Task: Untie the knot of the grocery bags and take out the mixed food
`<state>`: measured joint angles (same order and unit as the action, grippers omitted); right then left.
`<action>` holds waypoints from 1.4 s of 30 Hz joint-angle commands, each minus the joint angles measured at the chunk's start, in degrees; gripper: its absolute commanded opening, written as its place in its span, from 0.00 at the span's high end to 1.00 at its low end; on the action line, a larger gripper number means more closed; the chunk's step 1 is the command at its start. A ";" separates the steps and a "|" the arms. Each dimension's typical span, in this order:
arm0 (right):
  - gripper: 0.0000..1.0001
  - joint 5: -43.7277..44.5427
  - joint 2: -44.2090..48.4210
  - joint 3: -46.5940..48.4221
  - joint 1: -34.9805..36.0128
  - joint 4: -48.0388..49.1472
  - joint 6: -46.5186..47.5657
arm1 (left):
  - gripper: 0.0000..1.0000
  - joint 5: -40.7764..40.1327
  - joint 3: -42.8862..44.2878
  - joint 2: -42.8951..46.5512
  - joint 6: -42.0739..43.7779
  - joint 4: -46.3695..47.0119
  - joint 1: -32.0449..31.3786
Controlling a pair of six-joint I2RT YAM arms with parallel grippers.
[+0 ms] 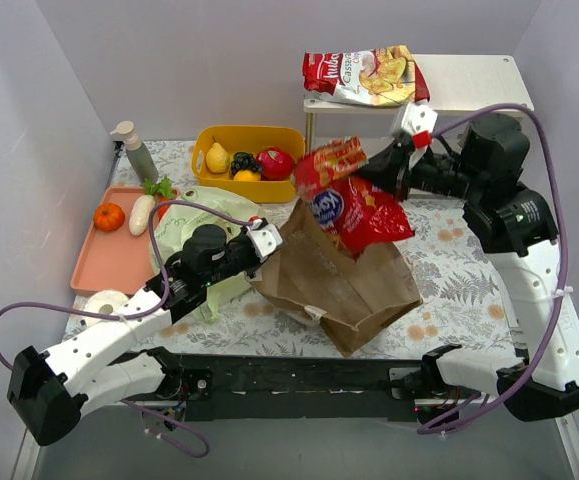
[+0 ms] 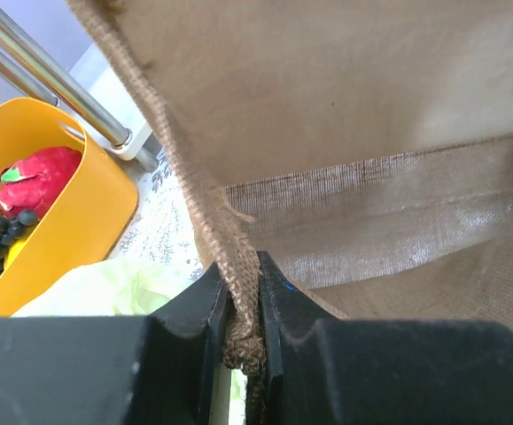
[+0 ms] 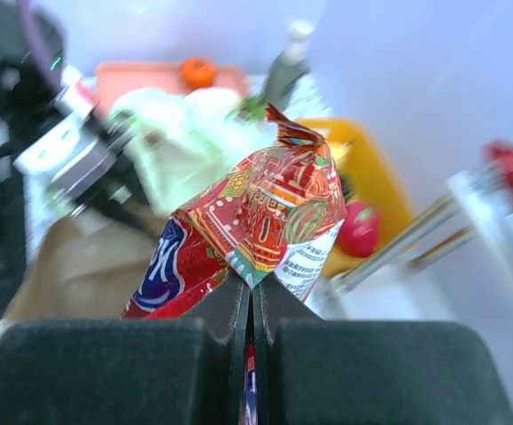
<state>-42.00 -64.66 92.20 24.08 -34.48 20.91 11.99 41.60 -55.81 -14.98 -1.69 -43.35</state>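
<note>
The right gripper (image 3: 252, 299) was clamped on one edge of the red packets (image 3: 260, 208), holding them in the air over the tote's (image 1: 341, 285) open mouth. The left gripper (image 2: 243, 297) was pinched shut on the tote's frayed left rim. The green bag (image 1: 184, 225) lay just left of the tote, under the left arm. A pear (image 1: 216, 158), grapes (image 1: 243, 162) and red fruit (image 1: 275, 163) sat in the basket (image 1: 249, 133); a tangerine (image 1: 109, 216) and radish (image 1: 142, 214) lay on the tray (image 1: 104, 265)
</note>
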 commanded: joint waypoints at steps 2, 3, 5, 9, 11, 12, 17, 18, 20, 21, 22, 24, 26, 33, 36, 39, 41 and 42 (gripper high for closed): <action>0.99 8.41 -3.88 13.78 -0.26 17.86 -1.05 | 1.00 -0.04 -0.21 2.63 1.53 -1.55 -0.42; 0.99 10.34 -5.11 14.92 -0.43 17.87 -0.17 | 1.00 -0.04 -0.47 3.51 2.93 -2.69 -0.42; 0.99 16.23 -5.65 17.04 -1.22 17.95 1.76 | 1.00 0.14 -1.61 7.70 6.70 -3.58 -0.50; 0.99 23.19 -1.62 11.26 -2.63 19.98 7.81 | 1.00 0.49 -11.44 18.51 23.75 4.64 -2.00; 0.99 24.15 -0.21 8.18 -2.89 18.05 9.23 | 1.00 2.33 -13.64 20.39 30.00 4.68 -2.09; 0.99 24.85 1.02 7.38 -2.98 17.43 9.59 | 1.00 2.69 -13.74 20.83 30.27 4.25 -2.09; 0.99 29.25 3.23 5.45 -4.03 11.73 13.54 | 1.00 4.88 -11.73 17.94 24.32 -0.39 -2.09; 0.99 29.86 3.66 5.36 -4.04 10.85 13.81 | 1.00 4.71 -10.68 17.32 23.43 -1.46 -2.09; 0.99 31.18 4.28 4.22 -4.39 9.09 15.04 | 1.00 4.36 -10.05 15.83 21.06 -3.22 -2.09; 0.99 31.88 5.15 3.34 -4.39 8.99 15.22 | 1.00 3.84 -9.79 15.65 20.35 -3.49 -2.09; 0.99 33.46 5.77 2.29 -4.56 9.17 15.48 | 1.00 3.74 -9.79 15.56 19.91 -3.75 -2.09; 0.99 36.09 7.52 -1.56 -4.74 10.30 16.88 | 1.00 3.22 -10.05 15.64 19.38 -4.63 -2.09; 0.99 38.65 8.50 -4.13 -4.83 12.15 17.15 | 1.00 2.95 -10.05 15.82 18.85 -5.59 -2.09; 0.99 44.63 7.54 -3.35 -7.63 14.62 12.86 | 1.00 3.04 -9.00 15.74 17.18 -10.25 -2.09; 0.99 46.30 4.73 1.91 -8.95 14.70 11.53 | 1.00 3.04 -8.47 15.12 17.09 -11.92 -2.09; 0.99 47.09 -0.01 11.83 -9.57 14.09 11.79 | 1.00 2.78 -8.21 14.50 17.01 -12.89 -2.09; 0.99 48.06 -2.82 17.62 -9.84 13.83 12.84 | 1.00 2.43 -8.12 13.98 16.30 -12.90 -2.09; 0.99 49.37 -3.45 18.44 -10.10 13.74 12.84 | 1.00 2.43 -8.03 13.71 16.13 -12.98 -2.09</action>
<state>2.17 -67.09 99.26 14.98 -34.65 32.03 14.04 32.01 -41.12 2.68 -10.44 -45.19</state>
